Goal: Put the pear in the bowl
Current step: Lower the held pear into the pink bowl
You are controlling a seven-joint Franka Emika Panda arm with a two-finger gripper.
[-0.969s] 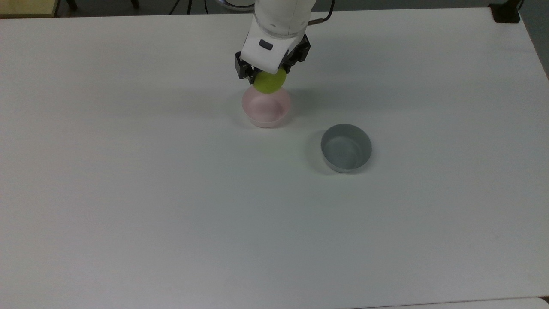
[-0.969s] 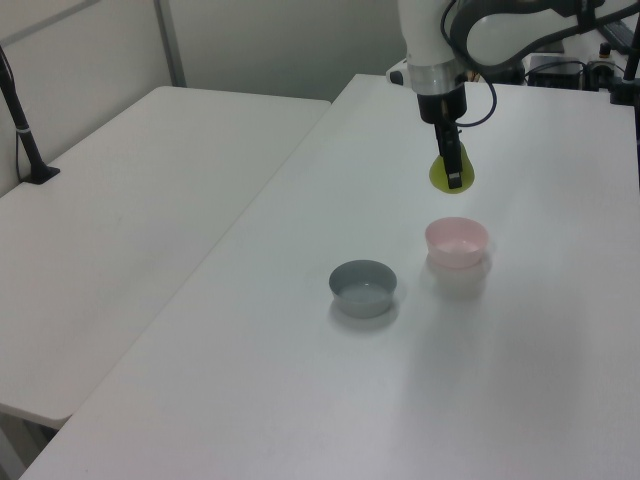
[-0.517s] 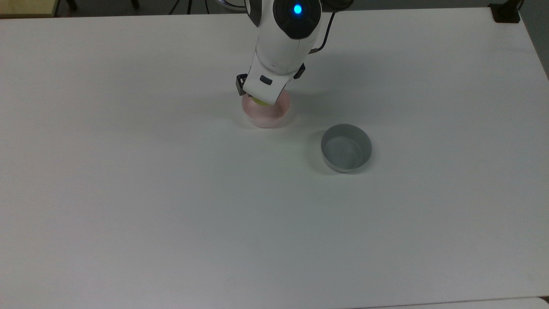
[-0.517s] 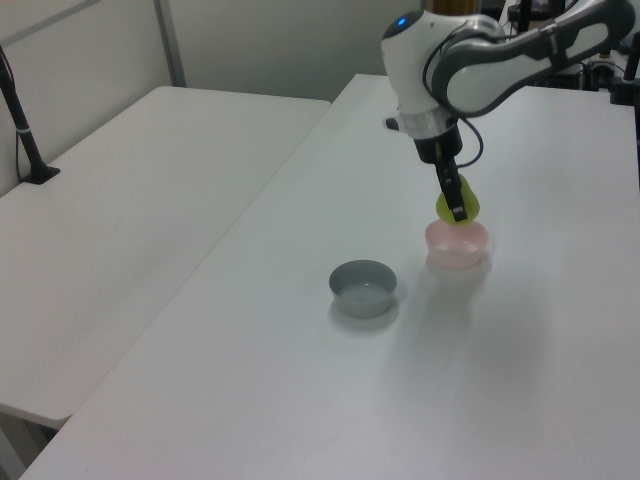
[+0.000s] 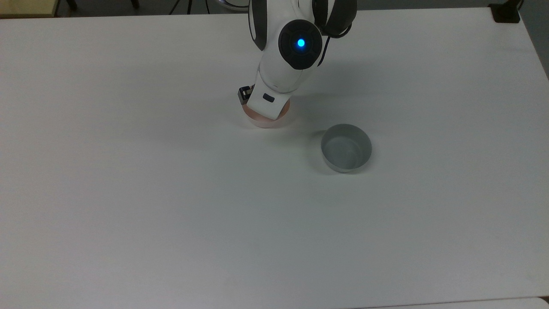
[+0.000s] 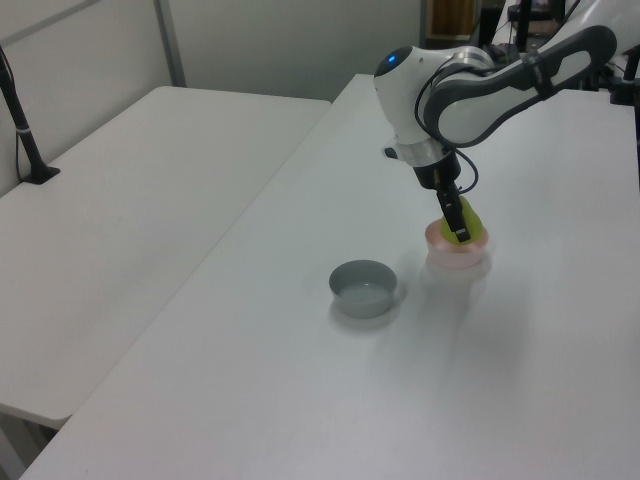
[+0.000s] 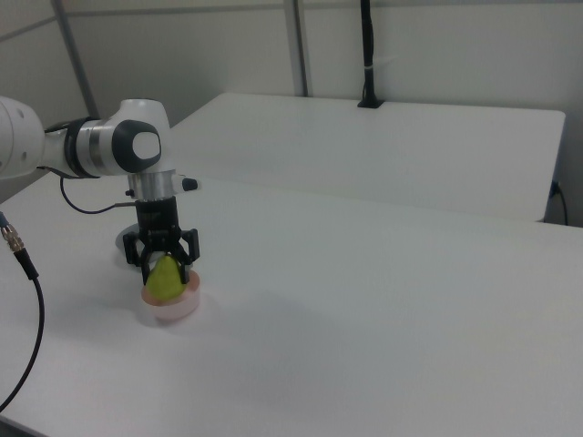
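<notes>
Pear: yellow-green, pinched between the end effector fingers, lowered into the pink bowl toward the bench far edge in the top view. Grey bowl: nearby, apart.

the arm extends over the white bench from the top view's upper edge, with a blue indicator light lit on its housing. the end effector sits directly over the pale pink bowl, covering most of it; a crescent of the bowl's rim shows just below the end effector. the grey bowl stands well apart, below and toward the top view's right of the end effector, upright.
</notes>
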